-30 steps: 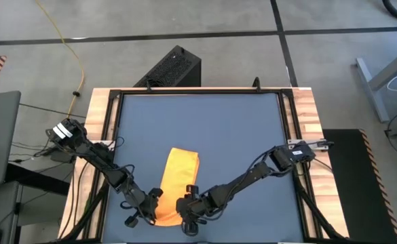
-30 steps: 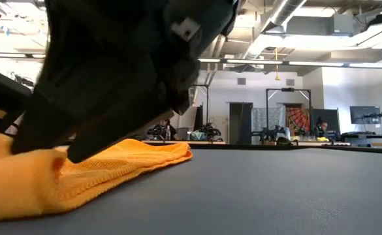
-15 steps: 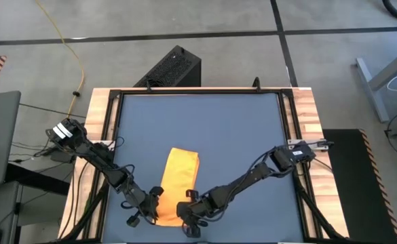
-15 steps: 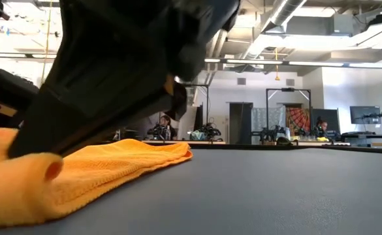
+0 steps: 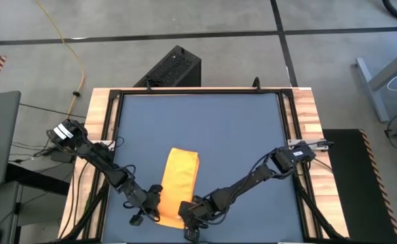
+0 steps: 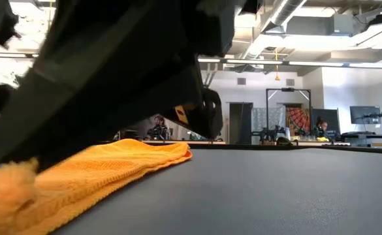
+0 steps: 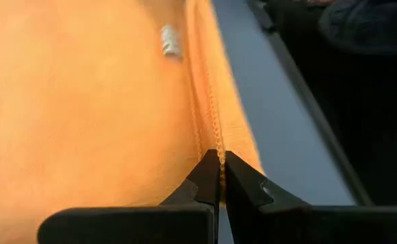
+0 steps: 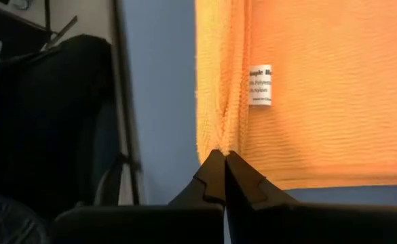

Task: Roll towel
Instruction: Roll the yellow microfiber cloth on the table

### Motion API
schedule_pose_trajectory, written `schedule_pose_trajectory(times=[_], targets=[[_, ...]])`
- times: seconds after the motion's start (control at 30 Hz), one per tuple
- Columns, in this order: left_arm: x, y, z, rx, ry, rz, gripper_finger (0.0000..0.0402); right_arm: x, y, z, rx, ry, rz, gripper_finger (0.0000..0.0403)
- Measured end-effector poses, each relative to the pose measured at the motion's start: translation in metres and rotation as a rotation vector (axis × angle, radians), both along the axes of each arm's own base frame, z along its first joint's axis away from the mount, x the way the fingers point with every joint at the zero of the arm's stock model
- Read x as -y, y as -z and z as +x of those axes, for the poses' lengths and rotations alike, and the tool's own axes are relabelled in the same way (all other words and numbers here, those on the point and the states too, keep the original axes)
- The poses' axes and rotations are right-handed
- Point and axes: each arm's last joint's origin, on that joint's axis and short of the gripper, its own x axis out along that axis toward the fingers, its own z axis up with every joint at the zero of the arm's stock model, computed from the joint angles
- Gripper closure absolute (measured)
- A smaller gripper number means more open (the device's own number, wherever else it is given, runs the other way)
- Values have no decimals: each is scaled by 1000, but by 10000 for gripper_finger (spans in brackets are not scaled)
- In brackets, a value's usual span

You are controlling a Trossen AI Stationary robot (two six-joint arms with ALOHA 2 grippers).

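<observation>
The big blue-grey table fills the middle of the high view, with a wooden frame around it. On it lies the towel, a small yellow-orange cloth folded into a long strip. It sits on the near half of the table, a bit left of the middle, and one short end reaches toward the near edge. In the low view the towel lies flat and low, and its near end bunches up a little.

Two dark arms reach in to the near end of the towel — one from each side.

The left gripper is at the towel's near left corner. In the left wrist view its fingers are pressed together, pinching the stitched edge of the towel.

The right gripper is at the near right corner. In the right wrist view its fingers are pressed together too — they pinch the edge of the towel, and the cloth puckers just there.

A small white label is sewn on the towel near the right gripper. The same small white tag shows in the left wrist view.
</observation>
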Motion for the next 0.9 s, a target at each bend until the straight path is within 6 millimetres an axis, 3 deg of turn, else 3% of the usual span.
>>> schedule_pose_trajectory(times=[0.23,0.5,0.7,0.9], targets=[[-1,10,0,-17,-32,55,394,10,4,0,-58,75,-17,388],[-4,12,0,-5,-47,115,349,14,7,-3,-102,144,-73,388],[-5,-4,-4,7,28,70,334,17,7,-2,-97,170,-90,388],[-5,-34,-17,133,38,93,339,20,7,-1,-99,176,-91,388]])
